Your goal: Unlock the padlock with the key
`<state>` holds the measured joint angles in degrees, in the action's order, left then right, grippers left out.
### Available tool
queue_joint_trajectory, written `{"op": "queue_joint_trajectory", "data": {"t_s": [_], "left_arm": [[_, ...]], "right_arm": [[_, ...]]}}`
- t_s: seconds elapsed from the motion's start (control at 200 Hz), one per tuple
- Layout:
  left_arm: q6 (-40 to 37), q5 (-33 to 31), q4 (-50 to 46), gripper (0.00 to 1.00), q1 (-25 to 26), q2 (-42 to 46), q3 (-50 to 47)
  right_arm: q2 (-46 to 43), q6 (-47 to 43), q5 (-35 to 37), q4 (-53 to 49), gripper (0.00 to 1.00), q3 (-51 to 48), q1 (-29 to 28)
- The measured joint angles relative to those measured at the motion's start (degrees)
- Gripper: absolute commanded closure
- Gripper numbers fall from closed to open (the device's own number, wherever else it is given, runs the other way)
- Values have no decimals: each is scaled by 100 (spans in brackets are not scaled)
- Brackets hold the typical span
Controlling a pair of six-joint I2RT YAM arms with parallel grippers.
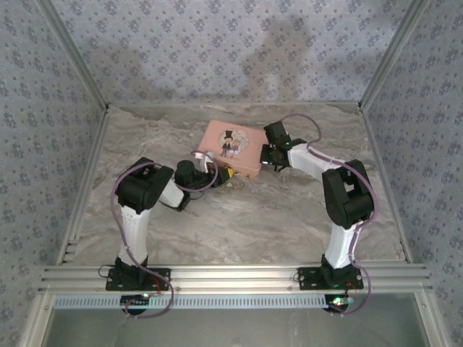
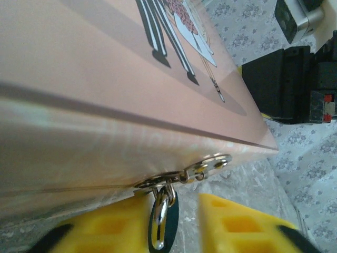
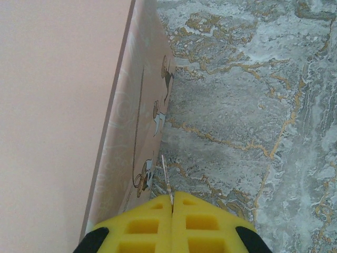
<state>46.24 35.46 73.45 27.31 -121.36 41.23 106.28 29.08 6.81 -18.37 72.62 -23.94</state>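
Two yellow fingers of the left gripper stand apart at the bottom of its wrist view. The tiny dark bluish-silvery metal padlock hangs between them from the silvery hasp of the pink rectangular cartoon-couple tin. Bottom centre in the right wrist view, the right gripper pinches a thin silvery metal key beside the tin.

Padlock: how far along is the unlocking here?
Done: the right gripper is shut on a thin metal blade, apparently the key, beside the tin. In hand: the left gripper, jaws apart, straddles the padlock hanging on the tin's hasp, not clamping it. Left: bring the key over, insert it, turn it, open the padlock.
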Motion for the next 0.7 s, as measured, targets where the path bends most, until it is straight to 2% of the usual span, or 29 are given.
{"op": "queue_joint_trajectory", "data": {"t_s": [0.03,0.255,0.385,0.5,0.615,0.7], "left_arm": [[4,15,-13,51,0,0,20],[61,66,-39,45,35,-111,210],[142,72,-15,43,70,-162,282],[190,74,48,48,81,-188,293],[284,133,234,39,83,-262,313],[339,138,284,38,101,-262,315]], "right_arm": [[0,0,-4,0,100,0,0],[0,0,-15,0,100,0,0],[0,0,-9,0,100,0,2],[0,0,0,0,100,0,2],[0,0,2,0,100,0,2],[0,0,4,0,100,0,2]]}}
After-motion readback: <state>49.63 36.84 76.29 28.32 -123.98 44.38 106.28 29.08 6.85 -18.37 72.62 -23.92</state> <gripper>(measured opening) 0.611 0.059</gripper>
